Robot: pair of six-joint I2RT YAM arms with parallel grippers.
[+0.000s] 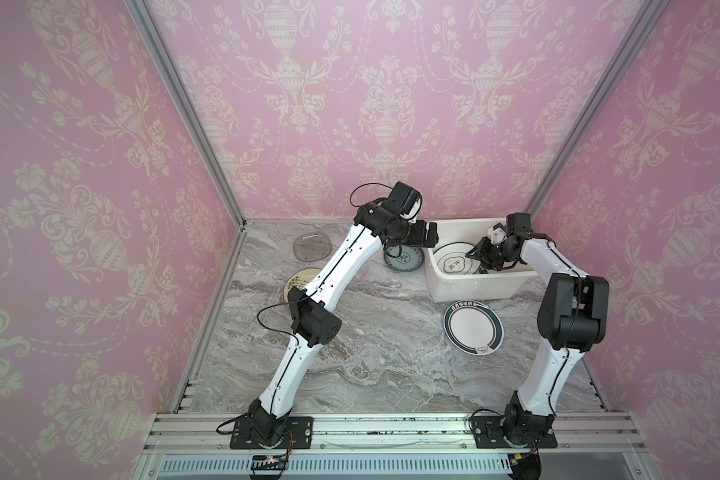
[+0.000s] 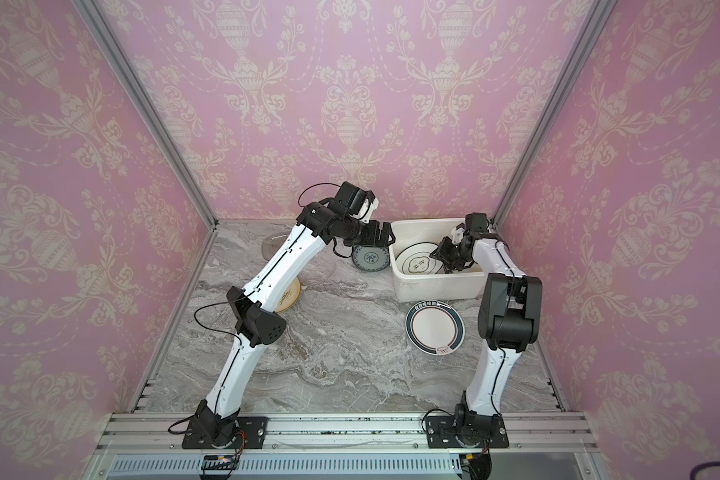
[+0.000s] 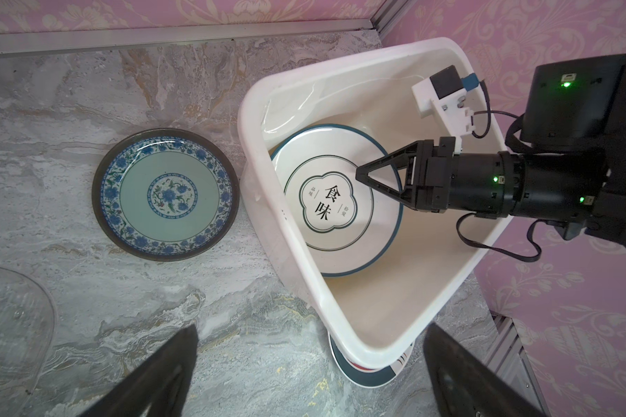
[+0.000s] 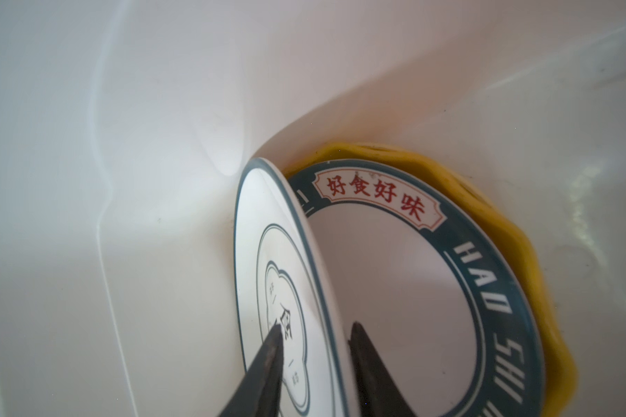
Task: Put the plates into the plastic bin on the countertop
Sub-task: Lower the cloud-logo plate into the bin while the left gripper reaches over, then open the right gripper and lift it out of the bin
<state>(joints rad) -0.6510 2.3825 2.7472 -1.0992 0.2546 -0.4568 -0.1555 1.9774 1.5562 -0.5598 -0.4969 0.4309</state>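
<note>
Top views lay the job out from the left. On the desk (image 1: 371, 365) a smoky glass plate (image 1: 312, 247) sits by the back wall. A cream sprigged plate (image 1: 299, 281) lies nearer, partly under the left arm, with a clear glass plate (image 3: 15, 314) next to it. A blue-patterned plate (image 1: 404, 261) rests just beside the plastic bin (image 1: 474, 289). The left pincer (image 1: 428, 237) hangs by the bin's left rim, jaws spread wide and holding nothing.

Inside the bin, the white plate with characters (image 1: 454, 261) leans tilted against a wall. Under it the right wrist view shows a dark-rimmed plate with red characters (image 4: 412, 289) on a yellow scalloped plate (image 4: 510, 234). The right pincer (image 4: 317, 325) straddles the tilted plate's rim with its jaws partly apart. A sliver of gap shows on one side, so the grip looks slack rather than clamped.

In front of the bin a dark-banded plate (image 1: 473, 328) lies flat on the desk.

By my count at least three plates are binned and five wait outside, so the task looks under halfway done.
</note>
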